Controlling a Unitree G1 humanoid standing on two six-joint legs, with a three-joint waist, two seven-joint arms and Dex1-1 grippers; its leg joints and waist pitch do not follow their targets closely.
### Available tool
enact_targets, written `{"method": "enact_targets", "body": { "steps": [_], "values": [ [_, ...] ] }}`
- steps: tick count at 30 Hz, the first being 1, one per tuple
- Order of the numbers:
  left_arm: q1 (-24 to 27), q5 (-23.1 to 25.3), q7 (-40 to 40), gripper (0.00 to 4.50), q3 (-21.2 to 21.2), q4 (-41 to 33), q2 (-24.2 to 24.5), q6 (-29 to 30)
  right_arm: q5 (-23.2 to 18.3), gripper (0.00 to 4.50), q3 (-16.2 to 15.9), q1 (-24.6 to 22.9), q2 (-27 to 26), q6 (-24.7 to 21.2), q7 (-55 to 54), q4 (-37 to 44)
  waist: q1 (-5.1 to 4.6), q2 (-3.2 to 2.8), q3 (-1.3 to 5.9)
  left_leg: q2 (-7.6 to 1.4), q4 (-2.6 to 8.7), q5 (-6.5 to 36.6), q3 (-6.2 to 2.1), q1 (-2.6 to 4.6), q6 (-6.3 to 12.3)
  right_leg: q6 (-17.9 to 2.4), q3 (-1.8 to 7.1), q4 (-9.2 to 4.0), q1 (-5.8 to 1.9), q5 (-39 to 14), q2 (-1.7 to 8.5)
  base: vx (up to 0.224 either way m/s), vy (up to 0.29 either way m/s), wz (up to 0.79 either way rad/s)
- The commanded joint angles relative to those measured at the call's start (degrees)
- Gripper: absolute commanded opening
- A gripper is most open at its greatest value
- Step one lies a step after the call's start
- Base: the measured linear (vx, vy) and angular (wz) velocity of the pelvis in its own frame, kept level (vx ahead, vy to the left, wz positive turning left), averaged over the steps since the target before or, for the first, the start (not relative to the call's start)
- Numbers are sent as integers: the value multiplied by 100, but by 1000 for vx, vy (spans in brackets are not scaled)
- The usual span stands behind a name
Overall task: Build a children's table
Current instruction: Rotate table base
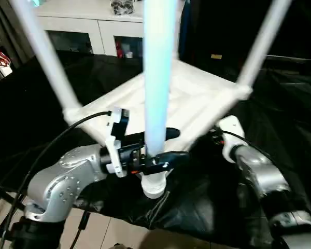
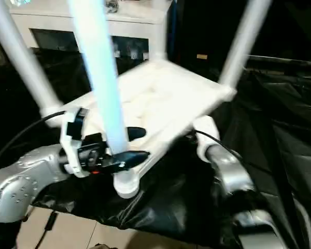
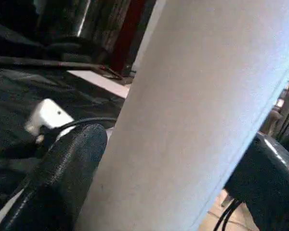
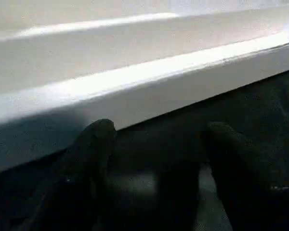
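The children's table stands upside down on black cloth, its white ribbed top (image 1: 197, 93) tilted a little. Four white legs rise from its corners: a near leg (image 1: 158, 78), a left one, a right one and a far one. My left gripper (image 1: 179, 144) grips the near leg just above its corner socket (image 1: 154, 187). In the left wrist view a black finger (image 3: 62, 178) presses each side of that leg (image 3: 192, 110). My right gripper (image 4: 156, 144) is open and empty, low beside the top's rim (image 4: 135, 91). My right forearm (image 1: 254, 166) reaches toward that near right edge.
A white cabinet with glass doors (image 1: 93, 26) stands behind the table. Black cloth (image 1: 207, 207) covers the work surface and hangs over its near edge above a tiled floor (image 1: 119, 233). A black cable (image 1: 57, 140) loops over my left arm.
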State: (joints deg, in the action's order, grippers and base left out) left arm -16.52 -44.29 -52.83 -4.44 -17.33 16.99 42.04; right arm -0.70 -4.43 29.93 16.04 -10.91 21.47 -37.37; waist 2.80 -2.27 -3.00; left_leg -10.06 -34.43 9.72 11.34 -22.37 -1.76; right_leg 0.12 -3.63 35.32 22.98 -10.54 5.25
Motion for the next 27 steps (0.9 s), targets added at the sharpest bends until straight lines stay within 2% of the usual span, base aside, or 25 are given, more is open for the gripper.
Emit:
{"method": "enact_targets", "body": {
  "steps": [1, 4, 8, 9, 10, 11, 12, 13, 15, 16, 17, 18, 19, 21, 27],
  "values": [
    [-202, -32, 33, 443, -206, -70, -130, -28, 25, 327, -164, 182, -162, 159, 154, -80, 55, 94, 373, -250, 409, 1312, -128, 107, 25, -1203, 242, -421, -253, -1334, 276, 0, 0, 0],
    [-339, 83, 121, 443, -373, 55, -352, -113, 51, 327, -238, 219, -294, 268, 266, -199, 76, 85, 369, -247, 402, 1349, -120, 128, 34, -1238, 242, -431, -244, -1308, 275, 0, 0, 0],
    [-523, 356, 264, 443, -589, 315, -619, -321, 54, 327, -300, 219, -419, 355, 317, -249, 76, 93, 371, -253, 412, 1378, -132, 114, 8, -1168, 245, -438, -263, -1374, 283, 0, 0, 0],
    [-619, 544, 403, 443, -665, 497, -761, -458, 63, 327, -299, 210, -461, 370, 305, -245, 69, 105, 366, -252, 414, 1387, -132, 110, 13, -1158, 246, -442, -266, -1376, 281, 0, 0, 0],
    [-666, 650, 482, 443, -698, 597, -831, -540, 72, 327, -293, 205, -479, 375, 292, -243, 75, 85, 356, -252, 415, 1453, -134, 114, 8, -1142, 248, -463, -262, -1474, 291, 0, 0, 0],
    [-737, 819, 591, 443, -746, 774, -909, -664, 76, 327, -280, 204, -489, 388, 270, -250, 68, 99, 357, -249, 421, 1487, -139, 105, -1, -1099, 244, -477, -270, -1553, 288, 0, 0, 0],
    [-737, 819, 591, 443, -746, 774, -909, -664, 76, 327, -280, 204, -489, 388, 270, -250, 73, 104, 360, -252, 418, 1503, -138, 117, -12, -1086, 244, -477, -267, -1579, 293, 0, 0, 0],
    [-870, 1240, 821, 443, -857, 1138, -971, -964, 81, 327, -238, 218, -480, 422, 229, -299, 67, 74, 358, -250, 424, 1532, -151, 106, -17, -1063, 242, -478, -271, -1640, 297, 0, 0, 0],
    [-963, 1585, 974, 443, -946, 1447, -989, -1242, 76, 327, -175, 241, -449, 462, 222, -368, 65, 72, 357, -249, 423, 1681, -152, 142, -47, -972, 243, -509, -247, -1815, 292, 0, 0, 0],
    [-964, 1587, 975, 443, -946, 1449, -989, -1244, 76, 327, -175, 242, -448, 462, 223, -369, 59, 87, 358, -253, 437, 1651, -165, 104, -63, -947, 234, -505, -274, -1811, 301, 0, 0, 0],
    [-989, 1693, 1002, 443, -958, 1564, -1008, -1378, 42, 327, -124, 243, -430, 464, 238, -381, 60, 92, 361, -252, 437, 1627, -168, 98, -64, -947, 232, -504, -279, -1795, 305, 0, 0, 0],
    [-1006, 1748, 997, 443, -967, 1638, -1029, -1464, 18, 327, -91, 232, -401, 470, 272, -378, 64, 63, 368, -250, 429, 1634, -161, 117, -59, -979, 233, -507, -257, -1752, 299, 0, 0, 0],
    [-1018, 1789, 979, 443, -974, 1692, -1057, -1540, 5, 327, -72, 226, -383, 485, 297, -383, 68, 72, 370, -256, 424, 1660, -153, 132, -46, -1035, 237, -508, -247, -1704, 299, 0, 0, 0],
    [-1014, 1862, 984, 443, -969, 1716, -1085, -1680, 1, 327, -49, 207, -338, 503, 330, -369, 82, 68, 378, -262, 425, 1609, -156, 118, -23, -1112, 232, -490, -262, -1554, 303, 0, 0, 0],
    [-792, 2003, 67, 443, -1154, 1549, -187, -1788, -146, 327, 243, 104, 128, 508, 560, -132, 114, 39, 385, -261, 420, 1552, -152, 140, 53, -1178, 231, -459, -246, -1429, 291, 0, 0, 0]
  ]
}}
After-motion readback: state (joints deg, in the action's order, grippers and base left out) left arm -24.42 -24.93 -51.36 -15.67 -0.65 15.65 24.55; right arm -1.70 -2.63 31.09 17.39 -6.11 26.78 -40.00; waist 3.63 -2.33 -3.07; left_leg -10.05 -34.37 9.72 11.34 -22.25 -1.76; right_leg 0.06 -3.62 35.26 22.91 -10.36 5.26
